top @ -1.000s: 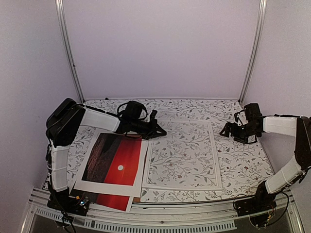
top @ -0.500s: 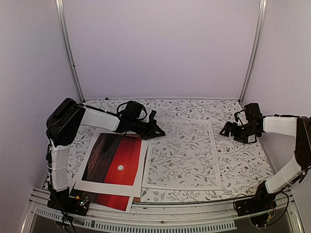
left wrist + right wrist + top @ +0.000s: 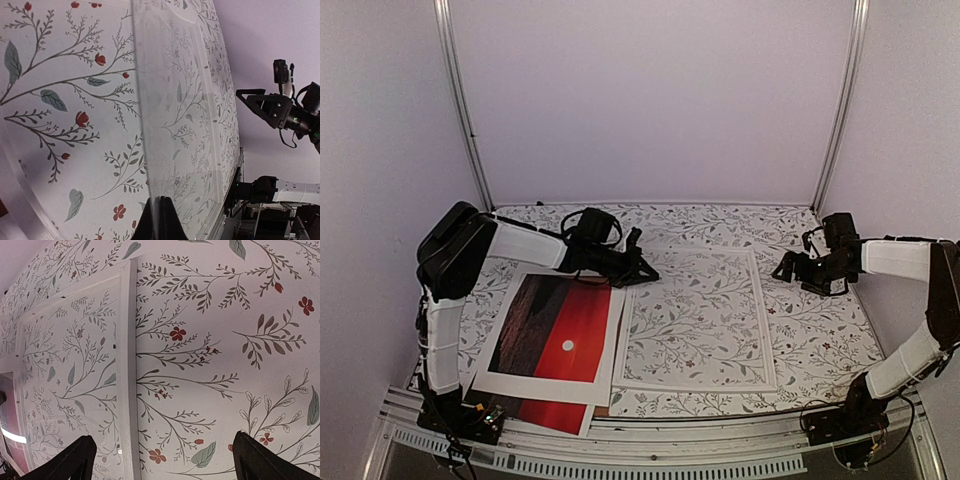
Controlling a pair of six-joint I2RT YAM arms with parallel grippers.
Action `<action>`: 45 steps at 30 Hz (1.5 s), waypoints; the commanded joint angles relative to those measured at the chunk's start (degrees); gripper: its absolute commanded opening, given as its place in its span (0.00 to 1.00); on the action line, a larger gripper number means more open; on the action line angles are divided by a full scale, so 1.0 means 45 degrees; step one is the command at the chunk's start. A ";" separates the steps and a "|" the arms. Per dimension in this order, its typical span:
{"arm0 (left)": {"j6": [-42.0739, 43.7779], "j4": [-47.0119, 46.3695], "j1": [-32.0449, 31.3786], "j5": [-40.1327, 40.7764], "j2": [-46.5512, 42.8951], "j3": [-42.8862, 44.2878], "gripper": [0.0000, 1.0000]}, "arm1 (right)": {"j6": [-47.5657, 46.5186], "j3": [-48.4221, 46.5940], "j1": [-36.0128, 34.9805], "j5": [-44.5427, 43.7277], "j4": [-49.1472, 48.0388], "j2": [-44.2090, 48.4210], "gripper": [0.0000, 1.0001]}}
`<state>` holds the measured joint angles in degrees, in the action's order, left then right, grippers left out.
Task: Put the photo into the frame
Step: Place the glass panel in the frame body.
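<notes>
Your thin white rectangular picture frame (image 3: 695, 386) with its clear pane lies flat in the middle of the floral-patterned table (image 3: 820, 340). By my reading, it sits there so each of the 2 arms can reach 1 side of it.

The large red sunset paper photo (image 3: 565, 325) is not in the frame. It lies flat just to the frame's left, under a wide white window mat (image 3: 535, 385), with 1 red strip of the print showing past the mat's near edge.

Your left gripper (image 3: 645, 270) is fully closed, with its tips at the frame's far-left corner. In the left wrist view the closed fingertips (image 3: 159, 220) meet the pane's edge, but you cannot tell whether they pinch it.

Your right gripper (image 3: 786, 268) hangs wide open beside the frame's far-right edge, apart from it and holding nothing. The right wrist view shows the frame's white edge, a strip of the pane and bare cloth between its fingers (image 3: 75, 460).
</notes>
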<state>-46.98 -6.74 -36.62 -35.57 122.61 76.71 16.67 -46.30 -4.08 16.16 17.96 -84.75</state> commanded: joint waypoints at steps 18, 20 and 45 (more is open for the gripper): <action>0.0543 0.0502 0.0169 -0.0143 0.0410 0.0690 0.00 | -0.0051 0.0153 -0.0069 -0.0101 -0.0221 -0.0208 0.99; 0.0553 0.0502 0.0169 -0.0132 0.0415 0.0705 0.00 | -0.0061 0.0163 -0.0056 -0.0101 -0.0232 -0.0210 0.99; 0.0670 0.0793 0.0290 -0.0215 0.0488 0.1079 0.00 | -0.0110 0.0016 -0.0053 -0.0154 -0.0231 -0.0384 0.99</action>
<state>-45.28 -3.77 -35.97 -35.66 123.48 79.88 16.67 -46.11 -4.08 16.12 17.91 -85.71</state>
